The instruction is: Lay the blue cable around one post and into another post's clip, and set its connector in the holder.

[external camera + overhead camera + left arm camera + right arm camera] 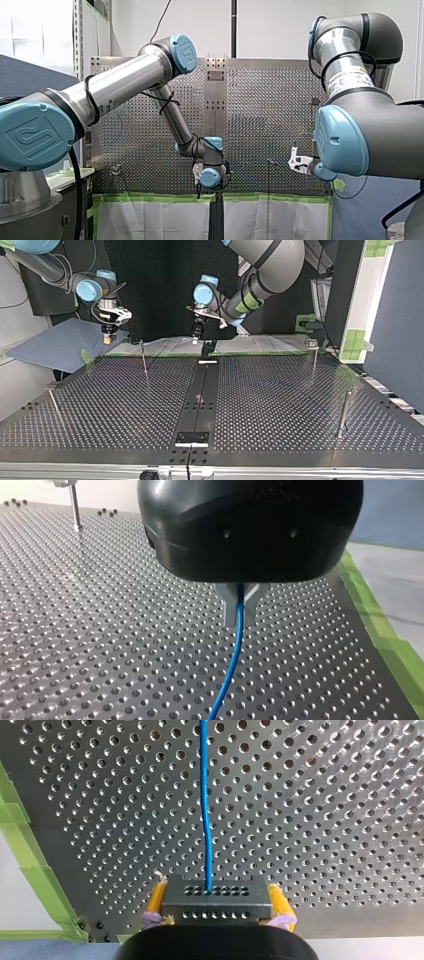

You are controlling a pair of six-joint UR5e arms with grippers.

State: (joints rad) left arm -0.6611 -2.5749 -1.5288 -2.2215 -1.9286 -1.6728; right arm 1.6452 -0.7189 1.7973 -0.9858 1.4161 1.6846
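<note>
Metal fingers [230, 607] of my left jaws, under their rounded black housing, are pressed together on the thin blue cable [238, 645], which leaves them and curves back over the perforated metal tabletop [100, 630]. Beside that stretch a strip of green tape [380, 630] borders the tabletop's edge, and well ahead stands a thin upright metal post [75, 507]. My right jaws are clamped on the dark grey rectangular connector [216, 897], with a yellow pad [157, 897] against each of its short sides; the cable enters the middle of its upper face, among a row of small holes, and runs straight ahead above the tabletop. In the top view my right arm [42, 267] comes in at the left and holds its jaws over the far edge, above a flat blue-grey sheet [55, 345] lying beside the tabletop. My left arm [260, 270] comes in at the right, its jaws hanging over the far end of the black centre strip [205, 390]. The two sets of jaws are well apart. A slim post [144, 357] stands between them, another slim post [313, 360] stands at the far right, and a thicker post [344, 412] stands nearer the camera. In that view the cable is too fine for me to trace with any certainty
</note>
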